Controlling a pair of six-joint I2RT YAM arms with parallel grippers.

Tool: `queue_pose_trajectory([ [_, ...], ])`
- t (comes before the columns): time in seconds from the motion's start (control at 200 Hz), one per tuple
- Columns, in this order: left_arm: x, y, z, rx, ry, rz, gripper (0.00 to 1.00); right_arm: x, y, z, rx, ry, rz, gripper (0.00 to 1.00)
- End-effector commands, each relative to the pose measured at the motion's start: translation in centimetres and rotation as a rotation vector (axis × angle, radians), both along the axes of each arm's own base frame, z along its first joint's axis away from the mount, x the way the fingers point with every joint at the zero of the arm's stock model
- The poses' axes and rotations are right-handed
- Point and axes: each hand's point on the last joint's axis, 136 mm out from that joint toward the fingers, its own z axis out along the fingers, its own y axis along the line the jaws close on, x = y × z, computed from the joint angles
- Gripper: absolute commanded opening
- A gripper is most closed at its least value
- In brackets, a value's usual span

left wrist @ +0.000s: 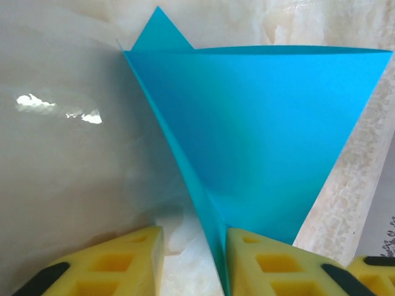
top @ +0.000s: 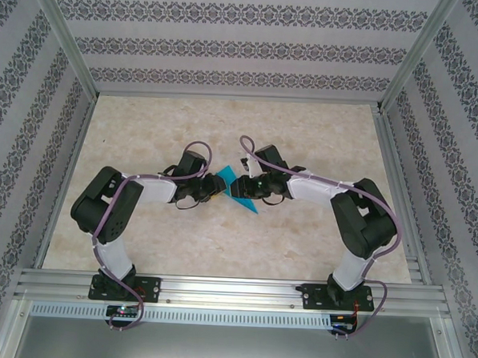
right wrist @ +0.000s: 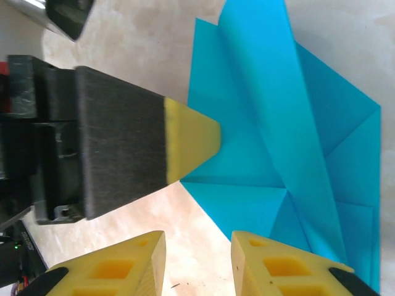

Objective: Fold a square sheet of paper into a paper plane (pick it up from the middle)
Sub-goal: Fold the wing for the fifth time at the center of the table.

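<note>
The square sheet of paper, creased into a layered, pointed shape, lies at the centre of the table in the top view, slanting from upper left to lower right between the two arms. From the right wrist we see its long creases run from the top middle of the frame down to the lower right corner, with flaps fanned out to the right. From the left wrist, a broad blue triangle takes the upper right of the frame and narrows toward the bottom centre. There one raised edge stands in the gap of the left hand. Its fingers are apart; the paper touches the one on the right of the frame and pale table shows beside the other, so we judge nothing is pinched yet. The right hand is likewise spread, with bare table in its gap and the sheet's lower tip passing behind the finger at lower right. In our reading the left hand is the better placed. The sheet lies straight ahead of it with the fold between its fingers, while for the right hand the sheet sits off to the right of the frame
</note>
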Motion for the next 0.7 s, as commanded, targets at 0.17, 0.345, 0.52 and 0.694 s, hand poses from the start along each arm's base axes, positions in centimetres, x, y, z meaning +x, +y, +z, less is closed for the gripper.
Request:
queue_pose_trajectory([
  [0.17,1.5,-1.7,1.7,-0.054,-0.067,-0.027,0.07,1.5,-2.8,2.9,-0.060,-0.129,-0.165,0.43],
  [0.345,1.0,-3.0,4.1,-0.089,-0.176,-0.147,0.00,1.7,-6.9,3.8,-0.099,-0.190,-0.339,0.59],
  [0.52,-1.0,-5.2,6.3,-0.122,-0.269,-0.357,0.00,0.5,-10.2,4.5,-0.067,-0.218,-0.433,0.70],
  [0.694,-2.4,-7.2,5.7,-0.140,-0.241,-0.482,0.00,-1.2,-10.7,4.6,-0.032,-0.213,-0.407,0.73],
])
